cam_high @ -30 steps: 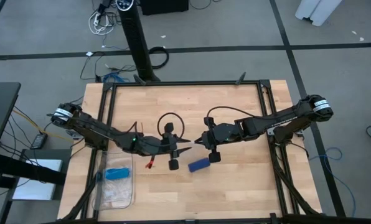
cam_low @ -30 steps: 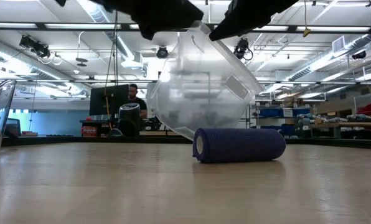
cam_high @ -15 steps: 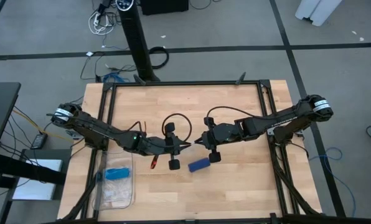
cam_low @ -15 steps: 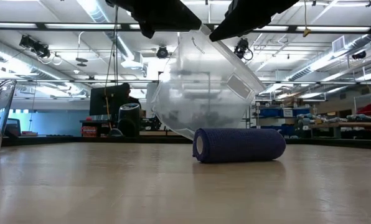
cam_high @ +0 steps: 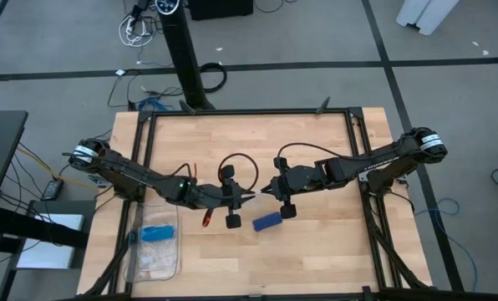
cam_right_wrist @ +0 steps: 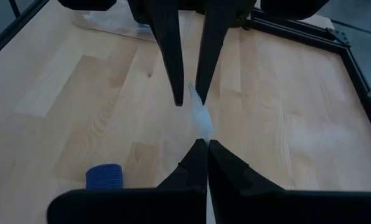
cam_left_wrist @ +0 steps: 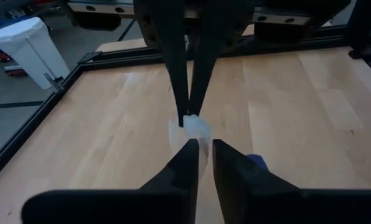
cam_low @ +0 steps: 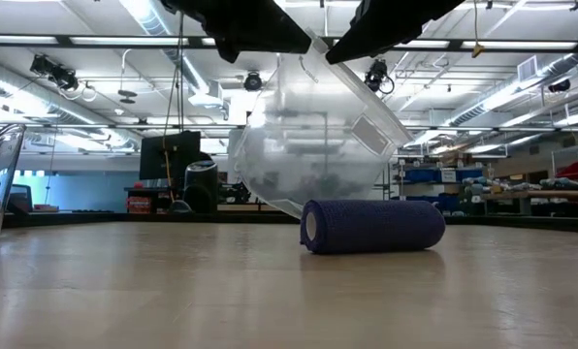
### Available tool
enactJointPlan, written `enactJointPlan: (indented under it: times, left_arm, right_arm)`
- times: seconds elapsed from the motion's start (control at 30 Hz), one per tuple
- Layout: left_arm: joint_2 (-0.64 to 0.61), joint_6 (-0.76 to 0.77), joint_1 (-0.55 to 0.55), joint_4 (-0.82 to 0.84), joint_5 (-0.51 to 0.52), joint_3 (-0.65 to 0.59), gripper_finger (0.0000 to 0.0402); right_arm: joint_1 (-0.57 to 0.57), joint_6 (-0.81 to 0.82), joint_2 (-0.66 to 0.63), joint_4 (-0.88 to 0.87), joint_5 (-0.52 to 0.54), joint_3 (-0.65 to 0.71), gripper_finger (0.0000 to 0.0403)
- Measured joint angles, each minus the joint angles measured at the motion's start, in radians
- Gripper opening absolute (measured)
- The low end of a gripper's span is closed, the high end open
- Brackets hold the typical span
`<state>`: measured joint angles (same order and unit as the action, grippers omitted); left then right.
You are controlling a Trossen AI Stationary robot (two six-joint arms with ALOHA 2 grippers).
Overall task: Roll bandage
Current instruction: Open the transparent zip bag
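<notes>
High view: the two dark arms are meeting over the middle of the light wooden desk (cam_high: 316, 134), with the left claw (cam_high: 246, 197) and the right claw (cam_high: 266, 191) facing each other tip to tip. The dark navy-blue rolled fabric bandage (cam_high: 266, 221) is lying on the desk just in front of the right claw, apart from both claws. A clear plastic bag holding a light-blue item (cam_high: 156, 233) is lying flat near the desk's front left corner. Low view: the bandage (cam_low: 371, 226) is resting on its side as a compact roll, and a clear, crumpled plastic bag (cam_low: 313, 145) is hanging above and behind it from the right claw overhead. Left wrist view: the left claw (cam_left_wrist: 204, 146) is standing nearly closed, its fingertips (cam_left_wrist: 190, 146) still slightly apart around the top edge of the hanging bag (cam_left_wrist: 190, 127), while the right arm's fingers are gripping the same edge from the opposite side. Right wrist view: the right claw (cam_right_wrist: 205, 144) is standing fully closed on the bag's edge (cam_right_wrist: 200, 117), and the bandage (cam_right_wrist: 104, 176) is lying on the desk beside it.
</notes>
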<state>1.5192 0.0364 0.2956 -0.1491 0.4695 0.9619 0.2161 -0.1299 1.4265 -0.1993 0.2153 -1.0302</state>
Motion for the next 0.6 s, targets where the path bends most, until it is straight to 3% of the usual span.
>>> enactJointPlan:
  times: [0.2,0.4,0.6]
  left_arm:
    - [0.0,0.001,-0.011,0.0,-0.001,0.0,0.0062]
    - [0.0,-0.036,-0.01,0.014,-0.002,0.0,0.0013]
    - [0.0,-0.132,-0.007,0.015,0.005,0.0,0.0004]
  right_arm:
    - [0.0,0.0,0.0,0.0,0.0,0.0,0.0001]
    - [0.0,0.005,0.0,0.0,0.0,0.0,0.0002]
    - [0.015,0.057,-0.016,-0.016,0.052,0.001,0.0035]
